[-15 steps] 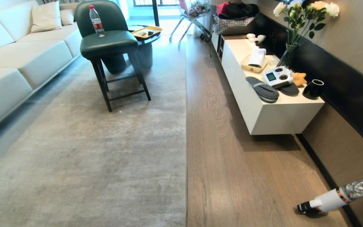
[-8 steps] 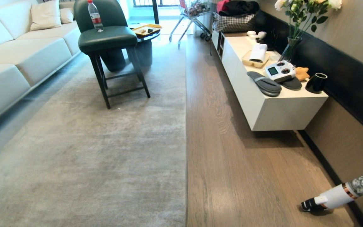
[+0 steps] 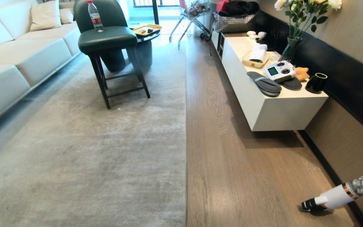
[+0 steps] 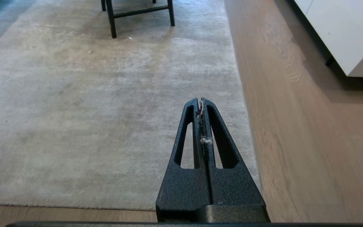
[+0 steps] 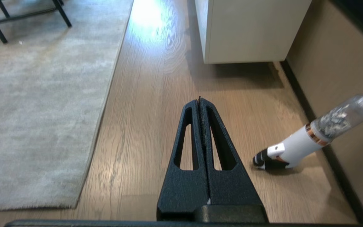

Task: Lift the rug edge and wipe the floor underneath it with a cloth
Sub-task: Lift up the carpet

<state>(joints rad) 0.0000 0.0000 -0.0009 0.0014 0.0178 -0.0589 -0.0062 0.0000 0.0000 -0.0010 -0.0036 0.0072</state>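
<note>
Opening posture, both arms parked. My left gripper point(image 4: 202, 101) hangs above the pale grey rug, fingers pressed together on nothing but a wisp of lint, its tips aimed toward the rug edge point(image 4: 244, 104) that runs alongside the floor point(image 4: 298, 132). My right gripper point(image 5: 199, 100) is likewise closed and empty, poised over bare planks between the rug's border and the white cabinet point(image 5: 247, 30); this placement appears to suit a split of labour, one arm to lift, the other to wipe. The rug lies flat, its rounded near corner point(image 5: 74, 201) resting on the wood, so nothing underneath is exposed yet. No yellow cloth appears in any view; I judge it must be located before wiping can begin. A white vacuum tool point(image 3: 336, 197) leans by the wall, its striped tip on the floor, well apart from the rug. A green chair point(image 3: 106, 37) stands on the rug's far end, weighting that part.
</note>
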